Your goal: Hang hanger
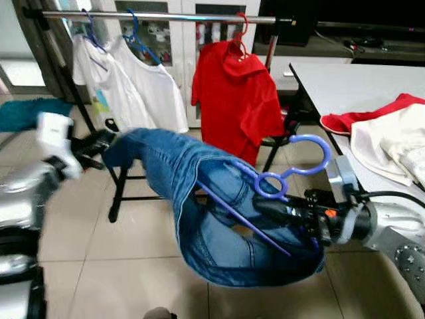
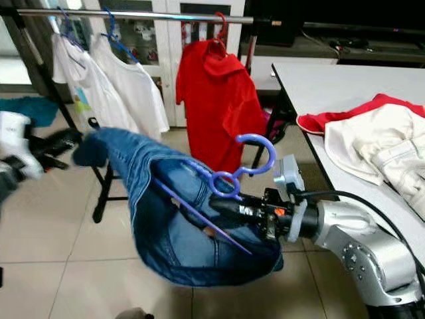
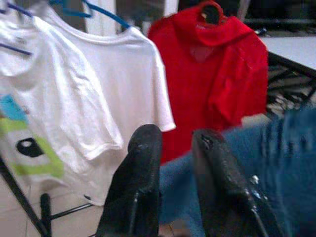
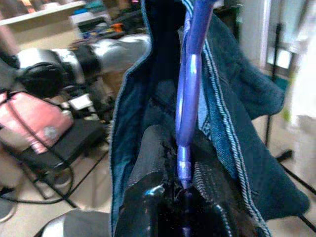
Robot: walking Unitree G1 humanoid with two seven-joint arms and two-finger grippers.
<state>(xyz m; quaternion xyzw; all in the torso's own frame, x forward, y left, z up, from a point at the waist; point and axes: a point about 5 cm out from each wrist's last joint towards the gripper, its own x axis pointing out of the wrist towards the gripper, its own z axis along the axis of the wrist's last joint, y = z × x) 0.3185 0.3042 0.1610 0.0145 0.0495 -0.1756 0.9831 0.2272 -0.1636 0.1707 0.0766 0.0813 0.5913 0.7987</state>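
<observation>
While the hanger (image 1: 292, 174) had not yet reached the rail (image 1: 166, 16), the hanging was left to do. It sat low before the rack, well below the rail. The right gripper's (image 1: 279, 211) jaws were clamped on its purple stem; the left gripper's (image 1: 99, 143) were open just short of the jeans (image 1: 199, 179) draped over it.
</observation>
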